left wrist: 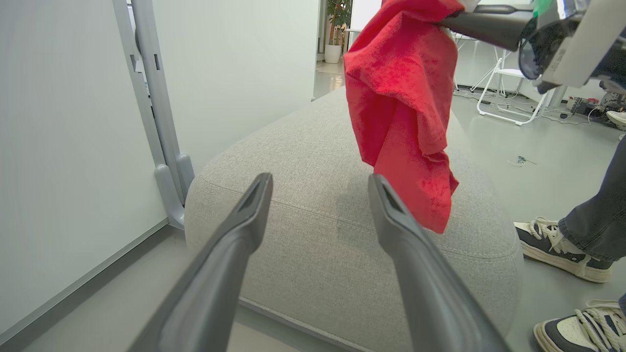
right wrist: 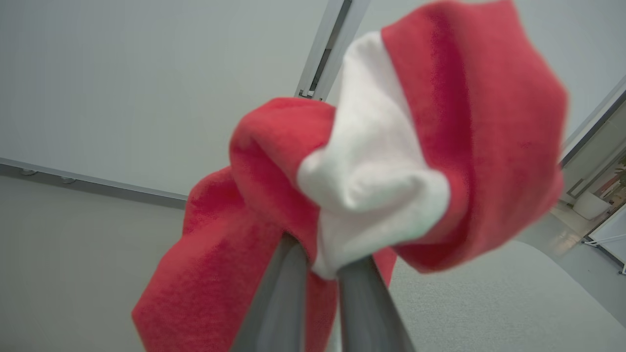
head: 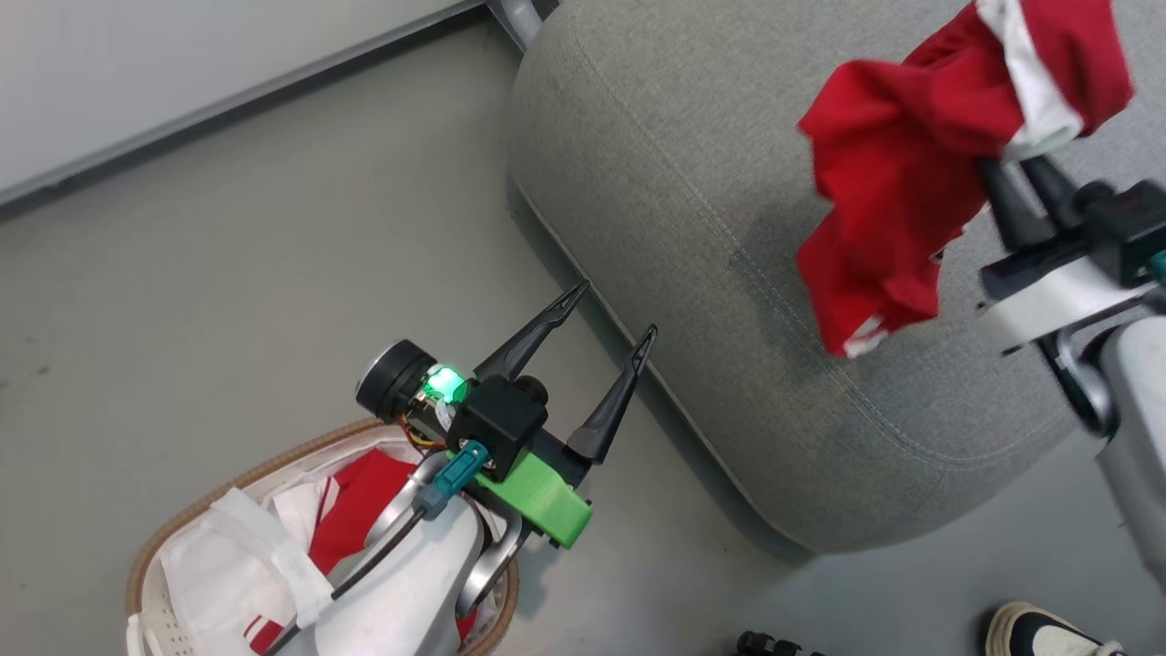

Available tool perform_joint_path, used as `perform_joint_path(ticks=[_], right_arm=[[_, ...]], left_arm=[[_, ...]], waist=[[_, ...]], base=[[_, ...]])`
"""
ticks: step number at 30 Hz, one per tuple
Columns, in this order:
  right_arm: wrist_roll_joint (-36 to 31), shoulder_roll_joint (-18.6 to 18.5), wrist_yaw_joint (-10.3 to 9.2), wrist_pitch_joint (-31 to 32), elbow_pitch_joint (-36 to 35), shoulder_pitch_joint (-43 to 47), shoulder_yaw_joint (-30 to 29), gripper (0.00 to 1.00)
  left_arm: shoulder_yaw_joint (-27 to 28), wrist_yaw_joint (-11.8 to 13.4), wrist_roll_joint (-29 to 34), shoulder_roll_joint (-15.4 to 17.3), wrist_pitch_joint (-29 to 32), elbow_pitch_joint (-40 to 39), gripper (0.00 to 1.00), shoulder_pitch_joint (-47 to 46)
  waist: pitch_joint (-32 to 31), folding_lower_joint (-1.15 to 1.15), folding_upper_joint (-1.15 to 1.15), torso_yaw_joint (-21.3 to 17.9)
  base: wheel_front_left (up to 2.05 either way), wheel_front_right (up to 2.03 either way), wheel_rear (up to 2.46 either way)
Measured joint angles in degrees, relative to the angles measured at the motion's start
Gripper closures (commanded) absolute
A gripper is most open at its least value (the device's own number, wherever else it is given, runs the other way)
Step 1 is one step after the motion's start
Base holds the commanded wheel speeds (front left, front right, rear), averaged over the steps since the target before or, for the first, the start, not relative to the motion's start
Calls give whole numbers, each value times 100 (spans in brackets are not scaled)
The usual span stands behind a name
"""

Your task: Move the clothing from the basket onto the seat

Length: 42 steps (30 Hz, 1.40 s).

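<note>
The clothing (head: 897, 182) hung above the seat (head: 683, 228), pinched in the right gripper (head: 1016, 178); on release, it might snag there. The left gripper (head: 618, 310) stood spread beside the seat.

basket (head: 273, 463) cut off below, clothing (head: 893, 182) top cropped, shoe (head: 1048, 633) cropped

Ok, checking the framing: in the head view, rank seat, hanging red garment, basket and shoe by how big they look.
1. seat
2-3. garment and basket look alike; the garment hangs nearer the camera and the basket is cut off, so no ranking
4. shoe, also cut off
</note>
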Motion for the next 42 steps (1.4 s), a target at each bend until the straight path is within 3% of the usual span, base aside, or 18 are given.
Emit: perform_joint_path(ticks=[11, 17, 25, 31, 32, 33, 34, 42], right_arm=[[-64, -611, 0, 1, 879, -1730, -777, 100], [-269, -672, 0, 0, 1380, -2267, -1282, 100], [-602, -527, 0, 0, 2149, -2558, -2431, 100], [-946, -257, 0, 0, 2553, -2209, -3192, 100], [-989, -218, 0, 0, 2592, -2127, -3305, 80], [-1015, -176, 0, 0, 2606, -2057, -3446, 50], [-1024, -144, 0, 0, 2608, -2006, -3520, 0], [-1071, 137, 0, 0, 2330, -1174, -3786, 0]], left_arm=[[-266, -1, 48, 200, 0, -7, 0, -661], [-378, -1, 66, 210, 0, -23, 0, -953], [-344, -2, 97, 201, 0, -44, 0, -1123], [-290, -2, 99, 158, 0, 11, 0, -1129], [-253, -2, 99, 133, 0, 25, 0, -1133], [-224, -2, 98, 112, 0, 43, 0, -1134], [-208, -2, 98, 110, 0, 57, 0, -1136], [-15, -2, 89, 84, 0, 202, 0, -1066]], waist=[[1287, 2, 0, 297], [1908, 2, 0, 561], [2494, 2, 0, 1059], [2736, 1, 0, 1348], [2749, 1, 0, 1384], [2747, 1, 0, 1412], [2733, 1, 0, 1424], [2341, 1, 0, 1419]], base=[[0, 0, 0], [0, 0, 0], [0, 0, 0], [0, 0, 0], [0, 0, 0], [0, 0, 0], [0, 0, 0], [0, 0, 0]])
